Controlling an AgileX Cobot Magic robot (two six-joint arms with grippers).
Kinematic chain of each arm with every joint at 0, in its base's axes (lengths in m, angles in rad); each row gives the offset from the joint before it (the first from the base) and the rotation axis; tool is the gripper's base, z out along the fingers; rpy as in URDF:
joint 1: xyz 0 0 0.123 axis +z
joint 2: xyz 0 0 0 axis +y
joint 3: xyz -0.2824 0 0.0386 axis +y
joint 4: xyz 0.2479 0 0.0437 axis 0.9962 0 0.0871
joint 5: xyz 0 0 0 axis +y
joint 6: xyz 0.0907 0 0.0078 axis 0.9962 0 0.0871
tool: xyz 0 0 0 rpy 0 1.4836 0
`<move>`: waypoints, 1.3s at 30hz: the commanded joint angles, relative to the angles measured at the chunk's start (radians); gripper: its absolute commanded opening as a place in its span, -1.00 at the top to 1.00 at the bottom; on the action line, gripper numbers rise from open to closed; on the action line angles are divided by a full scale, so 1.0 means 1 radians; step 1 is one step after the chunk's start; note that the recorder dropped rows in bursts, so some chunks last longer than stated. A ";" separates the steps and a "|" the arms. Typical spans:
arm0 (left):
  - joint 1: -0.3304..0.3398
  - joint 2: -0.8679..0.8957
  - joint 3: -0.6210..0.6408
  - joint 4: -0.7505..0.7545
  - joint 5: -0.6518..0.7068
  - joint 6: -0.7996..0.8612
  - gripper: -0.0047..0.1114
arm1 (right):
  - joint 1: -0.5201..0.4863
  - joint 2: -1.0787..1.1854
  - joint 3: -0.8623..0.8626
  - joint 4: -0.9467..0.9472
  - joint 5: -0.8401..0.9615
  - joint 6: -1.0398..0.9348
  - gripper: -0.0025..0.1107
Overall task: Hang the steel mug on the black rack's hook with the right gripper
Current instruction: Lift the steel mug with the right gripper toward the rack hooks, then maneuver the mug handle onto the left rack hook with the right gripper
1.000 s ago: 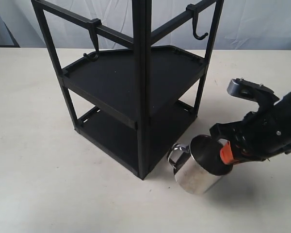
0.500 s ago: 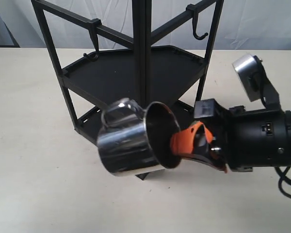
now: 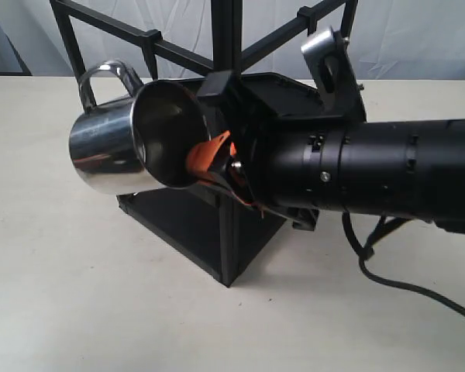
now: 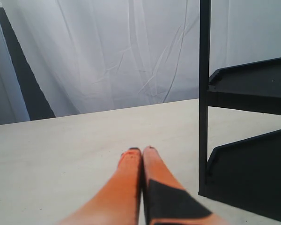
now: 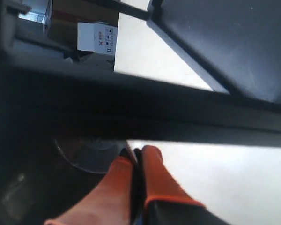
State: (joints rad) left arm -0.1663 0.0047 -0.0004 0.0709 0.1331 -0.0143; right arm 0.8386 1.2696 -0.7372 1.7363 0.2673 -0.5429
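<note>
black and thick, the wrist of the right gripper (image 3: 211, 159) fills the right half of the exterior frame nearest us, a cable trailing from it to the lower right corner. we see its orange-tipped fingers (image 3: 205, 151) clenched on the wall of the steel mug (image 3: 128, 139), one finger inside the cup. the mug hangs in the air left of centre, tipped on its side, mouth toward the gripper, looped handle uppermost. a silver-grey bracket (image 3: 325, 50) stands above the wrist.

behind them we see the black rack (image 3: 186, 225) on the pale table (image 3: 62, 294), its lower shelf showing below the mug. on the top rail in the upper left of the frame sits the hook (image 3: 149, 43), its square clamp just right of the handle; we cannot tell whether handle and hook touch.

in the right wrist view the orange fingers (image 5: 152, 173) pinch the mug rim (image 5: 91, 157) beneath a dark rack rail.

in the left wrist view the left gripper (image 4: 141, 151) has its jaws pressed together on nothing, high over the table, beside the rack's post (image 4: 204, 93).
</note>
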 commanded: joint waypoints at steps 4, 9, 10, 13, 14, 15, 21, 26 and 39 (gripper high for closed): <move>-0.005 -0.005 0.000 0.001 -0.005 -0.002 0.89 | -0.001 0.084 -0.050 0.008 -0.038 -0.003 0.97; -0.005 -0.005 0.000 0.001 -0.005 -0.002 0.89 | -0.001 0.083 -0.050 0.008 -0.064 0.031 0.97; -0.005 -0.005 0.000 0.001 -0.005 -0.002 0.89 | -0.001 0.080 -0.050 0.008 -0.057 0.048 0.97; -0.005 -0.005 0.000 0.001 -0.005 -0.002 0.89 | 0.001 0.061 -0.050 0.008 -0.058 0.070 0.97; -0.005 -0.005 0.000 0.001 -0.005 -0.002 0.89 | 0.001 0.053 -0.048 0.008 -0.063 0.070 0.97; -0.005 -0.005 0.000 0.001 -0.005 -0.002 0.89 | 0.001 0.048 -0.042 0.008 -0.070 0.070 0.97; -0.005 -0.005 0.000 0.001 -0.005 -0.002 0.89 | 0.001 -0.017 0.018 0.008 -0.088 0.070 0.97; -0.005 -0.005 0.000 0.001 -0.005 -0.002 0.89 | 0.001 -0.059 0.044 0.008 -0.078 0.071 0.97; -0.005 -0.005 0.000 0.001 -0.005 -0.002 0.89 | 0.001 -0.066 0.046 0.008 -0.067 0.187 0.97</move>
State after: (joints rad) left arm -0.1663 0.0047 -0.0004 0.0709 0.1331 -0.0143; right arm 0.8415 1.2131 -0.6899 1.7377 0.1886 -0.3741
